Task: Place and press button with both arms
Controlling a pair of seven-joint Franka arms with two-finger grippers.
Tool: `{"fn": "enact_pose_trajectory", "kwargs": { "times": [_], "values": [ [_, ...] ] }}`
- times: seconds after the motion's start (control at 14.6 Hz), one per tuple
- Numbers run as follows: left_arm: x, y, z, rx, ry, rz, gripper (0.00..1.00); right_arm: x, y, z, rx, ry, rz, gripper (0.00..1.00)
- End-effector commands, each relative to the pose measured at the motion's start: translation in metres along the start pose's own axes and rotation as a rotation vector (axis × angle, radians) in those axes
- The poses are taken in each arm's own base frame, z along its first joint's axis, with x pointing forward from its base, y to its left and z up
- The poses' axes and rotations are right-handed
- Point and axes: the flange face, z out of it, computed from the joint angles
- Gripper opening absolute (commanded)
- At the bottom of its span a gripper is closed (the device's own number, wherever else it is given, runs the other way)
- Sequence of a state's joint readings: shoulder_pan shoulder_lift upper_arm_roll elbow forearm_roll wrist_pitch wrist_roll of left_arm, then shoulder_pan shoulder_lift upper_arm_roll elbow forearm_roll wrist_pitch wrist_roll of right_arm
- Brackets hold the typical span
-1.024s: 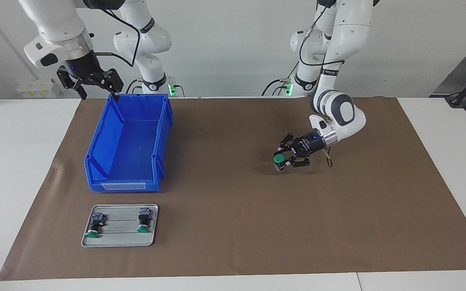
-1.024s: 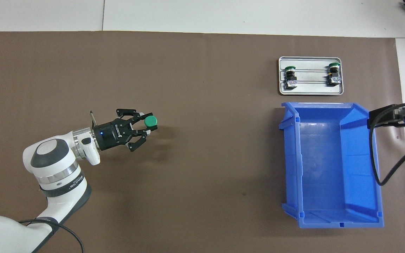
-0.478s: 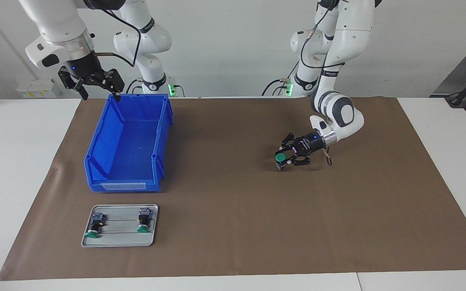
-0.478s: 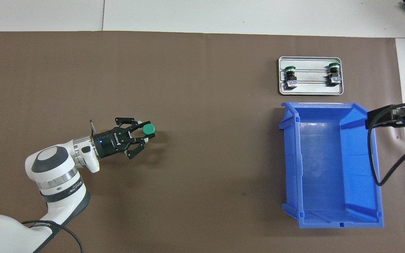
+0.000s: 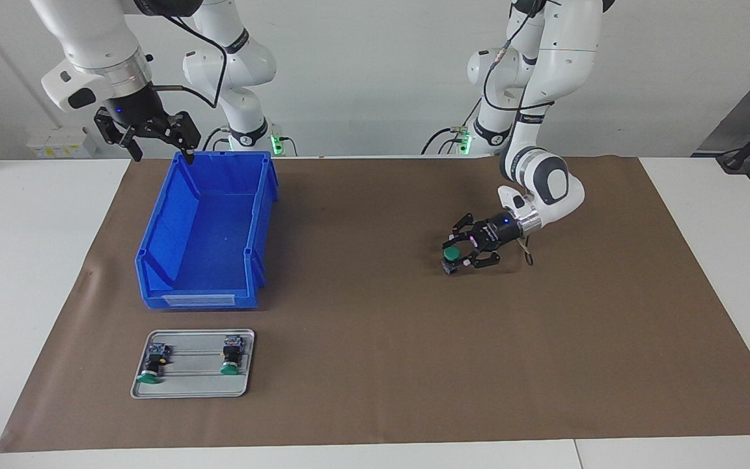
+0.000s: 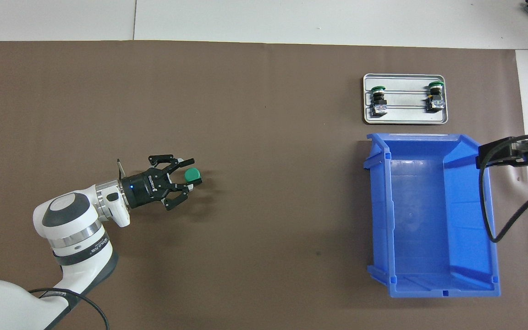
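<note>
The button (image 5: 453, 253), green cap up, is between the fingers of my left gripper (image 5: 458, 255), which reaches in sideways and low. The button's base is at or just above the brown mat; I cannot tell whether it touches. In the overhead view the green cap (image 6: 192, 174) shows at the left gripper's (image 6: 189, 173) tips, toward the left arm's end of the table. My right gripper (image 5: 161, 155) is open and empty, raised over the end of the blue bin (image 5: 160, 221) farthest from the robots. Only part of it shows at the overhead view's edge (image 6: 497, 153).
A grey metal tray (image 5: 193, 388) with two more green-capped buttons (image 5: 152, 365) (image 5: 230, 358) lies just farther from the robots than the empty blue bin (image 6: 378, 206). The tray (image 6: 405, 119) also shows in the overhead view. The brown mat (image 5: 362, 326) covers the table's middle.
My left gripper has lowered the button toward the mat and drawn it slightly back toward the arm. My right gripper has hardly moved, staying over the bin.
</note>
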State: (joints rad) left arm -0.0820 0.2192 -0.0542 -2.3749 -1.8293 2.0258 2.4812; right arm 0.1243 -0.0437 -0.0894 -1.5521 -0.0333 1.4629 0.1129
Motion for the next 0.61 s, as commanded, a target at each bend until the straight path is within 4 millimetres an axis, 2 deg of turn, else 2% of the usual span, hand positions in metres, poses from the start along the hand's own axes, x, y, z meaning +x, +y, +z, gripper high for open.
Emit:
{"fn": "enact_pose_trajectory", "kwargs": {
  "times": [0.0, 0.14, 0.27, 0.55],
  "values": [
    [-0.006, 0.003, -0.007, 0.032, -0.003, -0.002, 0.79, -0.002, 0.000, 0.003, 0.019, 0.003, 0.021, 1.00],
    [-0.006, 0.002, -0.009, 0.037, -0.005, -0.010, 0.86, -0.002, 0.000, 0.002, 0.020, 0.006, 0.021, 1.00],
    [-0.005, 0.001, -0.012, 0.038, -0.001, -0.016, 0.89, -0.002, 0.000, 0.002, 0.020, 0.006, 0.021, 1.00],
    [-0.008, 0.000, -0.018, 0.020, -0.019, -0.015, 0.89, -0.002, 0.000, 0.003, 0.020, 0.005, 0.021, 1.00]
  ]
}}
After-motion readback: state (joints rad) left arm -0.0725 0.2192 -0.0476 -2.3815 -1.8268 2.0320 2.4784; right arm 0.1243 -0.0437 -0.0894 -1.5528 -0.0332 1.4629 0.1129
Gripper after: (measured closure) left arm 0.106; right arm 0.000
